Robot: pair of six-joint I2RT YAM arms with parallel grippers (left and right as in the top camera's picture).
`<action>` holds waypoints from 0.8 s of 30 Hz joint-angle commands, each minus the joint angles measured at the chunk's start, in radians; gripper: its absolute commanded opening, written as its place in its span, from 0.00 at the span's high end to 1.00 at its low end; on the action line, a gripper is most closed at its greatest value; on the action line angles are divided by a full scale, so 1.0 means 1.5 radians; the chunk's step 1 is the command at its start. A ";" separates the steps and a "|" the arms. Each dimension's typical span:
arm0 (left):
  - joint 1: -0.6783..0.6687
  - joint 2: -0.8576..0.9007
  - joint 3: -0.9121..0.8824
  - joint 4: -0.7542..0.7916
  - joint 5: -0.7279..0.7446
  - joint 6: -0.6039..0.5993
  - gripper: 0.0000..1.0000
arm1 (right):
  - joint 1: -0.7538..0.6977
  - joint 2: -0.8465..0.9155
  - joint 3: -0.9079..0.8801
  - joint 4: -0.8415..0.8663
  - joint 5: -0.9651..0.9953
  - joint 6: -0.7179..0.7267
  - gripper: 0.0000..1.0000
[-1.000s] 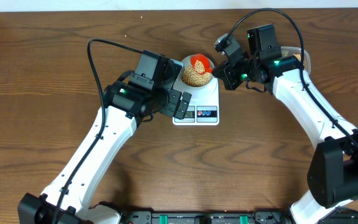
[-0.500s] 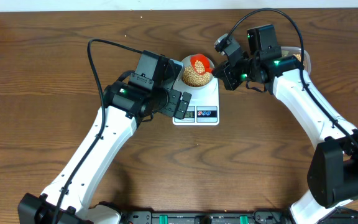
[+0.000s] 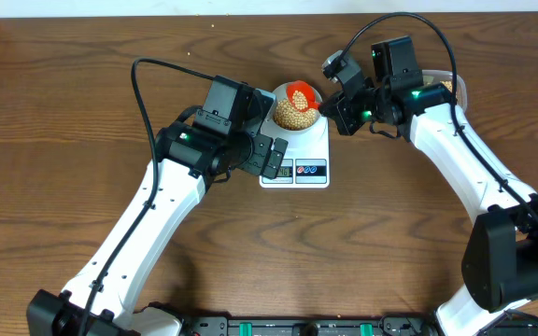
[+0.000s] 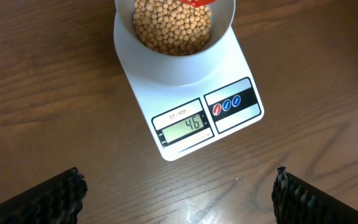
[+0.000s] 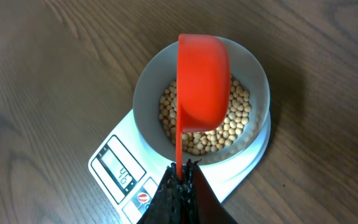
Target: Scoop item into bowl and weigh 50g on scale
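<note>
**A:** Brown wood-grain worktop fills every view. What sits nearest?

**B:** The left pincer, over the scale's left edge. Its fingers stand wide apart, holding nothing and touching nothing.

**A:** And the scale itself?

**B:** White, flat on the worktop. Its display at the front edge reads 46, with the round buttons beside it.

**A:** Where is the bowl?

**B:** The bowl stands on the scale's rear part, behind the display, with a heap of beans inside.

**A:** Anything over it?

**B:** An orange scoop hangs above the beans, its smooth outer side toward the wrist camera.

**A:** Held by what?

**B:** The right pincer, off the scale's right rear corner, is clamped tight on the scoop's thin handle.
</note>
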 commanded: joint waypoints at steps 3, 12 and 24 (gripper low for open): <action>0.003 -0.003 -0.006 0.000 -0.009 0.000 0.02 | 0.005 -0.017 0.011 0.001 -0.009 -0.004 0.99; 0.003 -0.003 -0.006 0.000 -0.009 0.000 0.02 | 0.005 -0.017 0.011 0.001 -0.009 -0.012 0.99; 0.003 -0.003 -0.006 0.000 -0.009 0.000 0.02 | 0.005 -0.017 0.011 0.001 -0.009 -0.014 0.99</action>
